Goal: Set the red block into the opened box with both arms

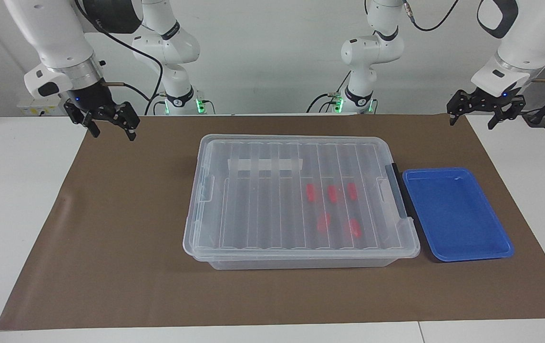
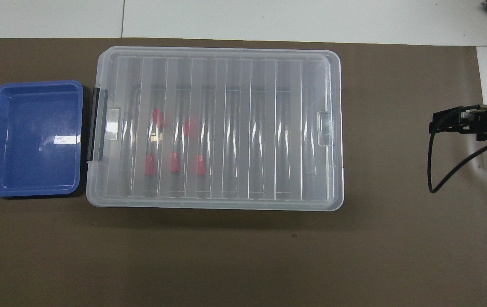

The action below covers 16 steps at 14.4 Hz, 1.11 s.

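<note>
The box (image 1: 296,262) stands in the middle of the brown mat with its ribbed clear lid (image 1: 262,200) lying shut on top. Several red blocks (image 1: 332,193) show through the lid, inside the box toward the left arm's end; from overhead the red blocks (image 2: 175,162) sit in two short rows inside the box (image 2: 217,205). My right gripper (image 1: 113,135) hangs open and empty above the mat's corner at the right arm's end, well clear of the box. My left gripper (image 1: 471,124) waits open in the air over the mat's corner at the left arm's end.
A shallow blue tray (image 1: 458,247) lies empty on the mat right beside the box's dark grey handle (image 1: 398,195). The brown mat (image 1: 124,228) covers most of the white table. A black cable loops down from my right gripper (image 2: 443,123).
</note>
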Available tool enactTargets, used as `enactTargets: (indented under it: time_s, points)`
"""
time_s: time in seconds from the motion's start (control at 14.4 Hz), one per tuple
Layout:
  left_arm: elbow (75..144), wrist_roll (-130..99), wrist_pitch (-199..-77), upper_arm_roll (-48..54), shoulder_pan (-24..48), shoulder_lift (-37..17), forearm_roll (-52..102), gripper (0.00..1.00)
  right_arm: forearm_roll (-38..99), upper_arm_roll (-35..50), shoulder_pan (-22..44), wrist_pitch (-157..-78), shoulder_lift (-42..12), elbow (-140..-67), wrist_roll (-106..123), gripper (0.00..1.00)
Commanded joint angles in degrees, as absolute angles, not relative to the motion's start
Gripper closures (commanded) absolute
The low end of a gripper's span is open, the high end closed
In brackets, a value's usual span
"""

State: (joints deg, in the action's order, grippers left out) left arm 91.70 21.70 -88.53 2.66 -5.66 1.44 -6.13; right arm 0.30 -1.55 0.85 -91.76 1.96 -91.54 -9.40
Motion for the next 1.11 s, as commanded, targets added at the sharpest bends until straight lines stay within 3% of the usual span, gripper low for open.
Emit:
enactTargets:
  time_s: [0.0, 1.04]
  points:
    - [93.4, 22.5, -88.9, 2.5, -6.0, 3.1, -5.3, 0.00, -0.5, -1.1, 0.4, -87.3, 1.6, -88.9, -10.7, 0.00]
    - [93.4, 22.4, -88.9, 2.6, -5.9, 3.1, -5.3, 0.00, -1.0, -0.2, -1.1, -86.4, 2.2, -90.2, -9.8, 0.00]
